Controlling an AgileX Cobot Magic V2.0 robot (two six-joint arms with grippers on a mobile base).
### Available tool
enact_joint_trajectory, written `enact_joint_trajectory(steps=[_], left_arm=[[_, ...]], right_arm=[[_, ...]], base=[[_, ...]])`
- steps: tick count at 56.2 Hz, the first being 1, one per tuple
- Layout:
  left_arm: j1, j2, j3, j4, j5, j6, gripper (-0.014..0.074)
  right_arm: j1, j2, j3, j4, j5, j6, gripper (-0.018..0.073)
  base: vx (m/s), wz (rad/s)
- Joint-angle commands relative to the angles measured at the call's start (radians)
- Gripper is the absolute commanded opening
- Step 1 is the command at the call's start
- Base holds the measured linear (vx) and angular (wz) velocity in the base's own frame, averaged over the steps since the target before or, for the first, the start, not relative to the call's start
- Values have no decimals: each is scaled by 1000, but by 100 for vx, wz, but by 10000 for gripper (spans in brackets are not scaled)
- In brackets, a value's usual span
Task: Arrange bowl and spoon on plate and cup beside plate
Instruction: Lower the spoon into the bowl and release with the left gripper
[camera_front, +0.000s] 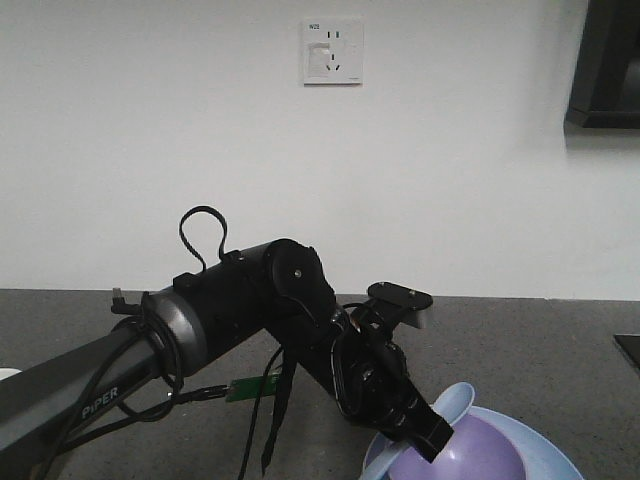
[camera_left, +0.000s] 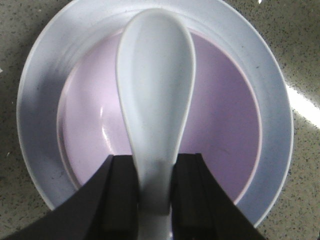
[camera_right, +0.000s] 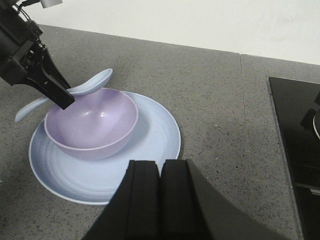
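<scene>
Left jaws: closed on the spoon (camera_left: 155, 90), clamping the narrow handle from both sides just behind the scoop. The scoop points away from the wrist.
Right jaws: pressed together with nothing between them, hanging above the tabletop (camera_right: 210, 90) just beside the near edge of the plate (camera_right: 150, 145).

Layout:
- The bowl (camera_right: 92, 122) sits upright inside the plate, off-centre toward the side where the left arm (camera_right: 20, 55) works. A wide strip of plate is bare on the other side.
- The spoon is held across the bowl's far rim. Its scoop is over the hollow, and the handle's tail sticks out past the jaws and beyond the plate's edge.
- Whether the scoop touches the rim cannot be told from either wrist view.
- The cup is in neither wrist view; only its white rim shows at the left edge of the exterior view.

Why held so (judgement):
- The grip at the neck of the handle leaves the scoop free to go down first and keeps the jaws outside the bowl wall.
- The spoon lies along the wrist axis and is centred over the bowl in the left wrist view. On release the scoop should land inside with the handle leaning on the rim.
- The right jaws sit shut and near, but clear of the left arm's path. They are probably kept free for the cup.

Status (judgement): the bowl is on the plate, the spoon is in mid-placement and the cup is not yet handled.

Risk: the parts are smooth, light plastic. With a long tail outside the rim the spoon could tip out, or nudge the bowl. It is better to lower the spoon until it bears on the bowl before opening.
</scene>
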Motion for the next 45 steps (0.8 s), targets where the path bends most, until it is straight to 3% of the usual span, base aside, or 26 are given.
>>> enact_joint_trajectory(steps=[1,14,26,33,45], left_arm=[[-4,-63,-33,-36,-27,7,221],[-4,-64,-33,-36,-2,7,476],[-4,-101,-48,-5,72,6,545],[-4,-152,-99,127,126,-16,544],[-3,-322,-122,539,126,-140,544]], right_arm=[[0,16,-26,-9,-77,1,-9],[0,16,-26,-9,-82,1,-9],[0,16,-26,-10,-84,1,-9],[0,16,-26,-11,-90,1,-9],[0,16,-26,-20,-92,1,-9]], base=[[0,0],[0,0],[0,0],[0,0],[0,0]])
